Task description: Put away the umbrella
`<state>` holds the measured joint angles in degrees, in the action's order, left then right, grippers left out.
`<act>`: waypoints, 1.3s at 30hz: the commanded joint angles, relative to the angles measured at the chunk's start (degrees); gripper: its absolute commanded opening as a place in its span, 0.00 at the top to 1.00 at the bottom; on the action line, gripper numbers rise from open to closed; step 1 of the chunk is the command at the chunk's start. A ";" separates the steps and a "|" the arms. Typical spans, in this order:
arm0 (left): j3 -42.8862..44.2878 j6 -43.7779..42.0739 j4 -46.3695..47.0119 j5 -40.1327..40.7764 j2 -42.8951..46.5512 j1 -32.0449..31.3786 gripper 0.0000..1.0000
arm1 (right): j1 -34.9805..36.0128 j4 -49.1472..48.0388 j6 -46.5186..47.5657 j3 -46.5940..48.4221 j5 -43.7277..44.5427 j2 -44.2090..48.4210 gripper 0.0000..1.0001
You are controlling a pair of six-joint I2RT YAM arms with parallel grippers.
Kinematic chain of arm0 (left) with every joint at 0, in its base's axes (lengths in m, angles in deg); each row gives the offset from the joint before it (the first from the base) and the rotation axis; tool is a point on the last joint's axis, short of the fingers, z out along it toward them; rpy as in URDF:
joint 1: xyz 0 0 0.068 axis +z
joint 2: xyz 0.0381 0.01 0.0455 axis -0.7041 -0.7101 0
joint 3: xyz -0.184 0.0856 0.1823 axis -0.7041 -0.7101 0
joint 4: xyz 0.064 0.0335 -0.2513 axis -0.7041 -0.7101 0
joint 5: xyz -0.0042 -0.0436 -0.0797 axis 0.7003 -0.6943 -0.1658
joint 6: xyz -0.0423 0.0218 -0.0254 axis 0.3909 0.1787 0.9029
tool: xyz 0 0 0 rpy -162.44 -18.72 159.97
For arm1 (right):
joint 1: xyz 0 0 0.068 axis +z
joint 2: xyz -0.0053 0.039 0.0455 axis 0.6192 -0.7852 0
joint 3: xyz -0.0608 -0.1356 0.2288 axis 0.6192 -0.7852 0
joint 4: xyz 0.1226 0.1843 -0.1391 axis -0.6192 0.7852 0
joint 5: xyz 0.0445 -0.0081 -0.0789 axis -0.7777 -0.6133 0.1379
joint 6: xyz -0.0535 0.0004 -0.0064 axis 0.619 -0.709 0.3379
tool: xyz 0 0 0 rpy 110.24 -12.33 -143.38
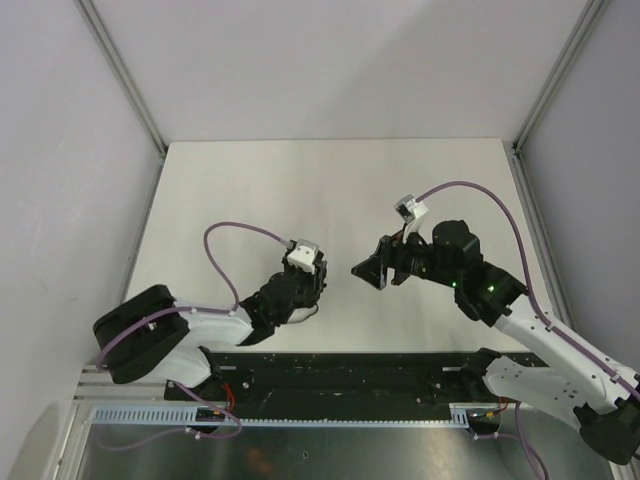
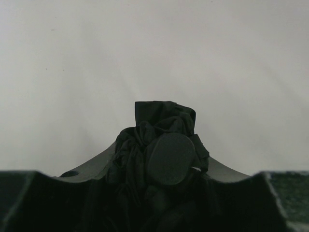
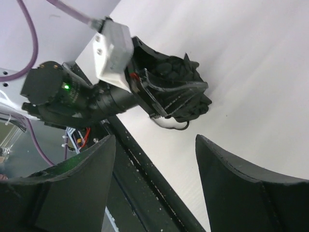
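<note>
A: Stage reached?
B: Folded umbrella (image 3: 186,96) clamped in left gripper (image 1: 303,283) over tabletop (image 1: 330,190); right gripper (image 3: 154,145) spread apart, empty, near. Probably left: grasping it with right gripper too; no storage place visible.
A: Differences between views?
B: Left wrist: round end cap amid bunched cloth. Right wrist: thin loop hanging beneath bundle. Top: bundle mostly hidden.

R end effector (image 3: 153,141) in foreground: fingers (image 3: 84,183) spread wide, white worktop (image 3: 251,72) showing thru the gap. Beyond it, L end effector (image 3: 178,89), w/ white camera block (image 3: 113,50) on top, clamps the bunched black umbrella (image 3: 195,104). Green light (image 3: 66,87) lit on L wrist. Purple cable (image 3: 30,34) top left. Black rail (image 3: 145,183) along worktop edge.
</note>
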<state>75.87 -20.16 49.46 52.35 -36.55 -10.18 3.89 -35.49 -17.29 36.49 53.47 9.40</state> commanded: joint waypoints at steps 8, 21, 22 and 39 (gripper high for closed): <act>-0.70 21.74 -3.06 -17.87 20.44 5.35 1.00 | -1.13 -4.85 -1.06 -1.85 -11.32 -8.66 0.27; 7.47 42.02 -8.81 -68.88 26.48 21.28 0.95 | 2.88 -21.36 -4.34 -2.08 -23.03 -14.43 0.02; 7.86 42.35 -8.54 -70.38 26.76 21.32 0.94 | 2.99 -21.27 -3.84 -2.06 -22.12 -14.53 0.02; 8.84 50.71 -5.65 -69.63 30.81 25.11 0.16 | 8.11 -51.03 -24.34 -4.86 -25.81 -27.05 0.84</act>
<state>81.94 26.48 38.31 -18.22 -9.01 13.10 12.46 -73.74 -32.91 33.78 27.83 -15.21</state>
